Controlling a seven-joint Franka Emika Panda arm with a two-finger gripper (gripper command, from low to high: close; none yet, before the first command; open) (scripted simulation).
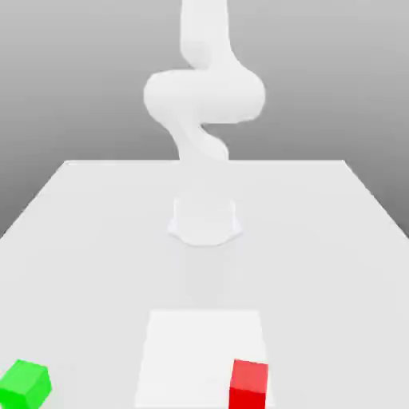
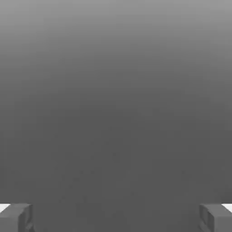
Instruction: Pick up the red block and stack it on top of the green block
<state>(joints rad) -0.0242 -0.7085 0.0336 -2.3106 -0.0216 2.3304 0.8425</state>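
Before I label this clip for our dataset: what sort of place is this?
Most likely a simulated tabletop test scene, not a real room: a plain white table, a featureless grey backdrop, a white robot arm, and two flat-coloured cubes, the green block and red block.

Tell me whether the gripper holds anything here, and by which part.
Nothing is held. The gripper is open with nothing between its fingers; the small red cube and green cube sit apart on the white table.
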